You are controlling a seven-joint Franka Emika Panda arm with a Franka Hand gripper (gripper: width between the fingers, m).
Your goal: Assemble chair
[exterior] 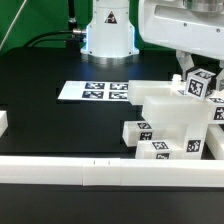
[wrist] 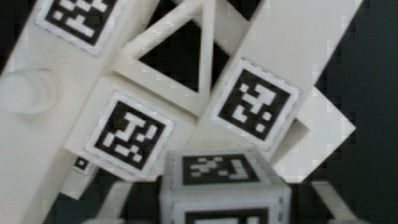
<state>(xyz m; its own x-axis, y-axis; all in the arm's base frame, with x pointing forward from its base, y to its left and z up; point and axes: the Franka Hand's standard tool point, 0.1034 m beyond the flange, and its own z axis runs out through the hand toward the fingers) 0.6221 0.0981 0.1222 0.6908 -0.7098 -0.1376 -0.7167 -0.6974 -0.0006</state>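
Note:
My gripper (exterior: 197,72) hangs at the exterior view's right, over the cluster of white chair parts. In the wrist view the gripper (wrist: 222,200) is shut on a small white tagged block (wrist: 222,172), with one finger on each side of it. Just beyond the block stands an X-braced side frame (wrist: 169,95) with several black-and-white tags; whether the two touch I cannot tell. In the exterior view the held block (exterior: 201,86) shows its tags below the hand. A chunky seat block (exterior: 160,100) lies beside it. Tagged beam ends jut out in front.
The marker board (exterior: 95,92) lies flat towards the exterior view's left. A long low white border rail (exterior: 100,175) runs along the front. The robot's white base (exterior: 108,35) stands at the back. Another white rail end (exterior: 3,123) shows at the left edge.

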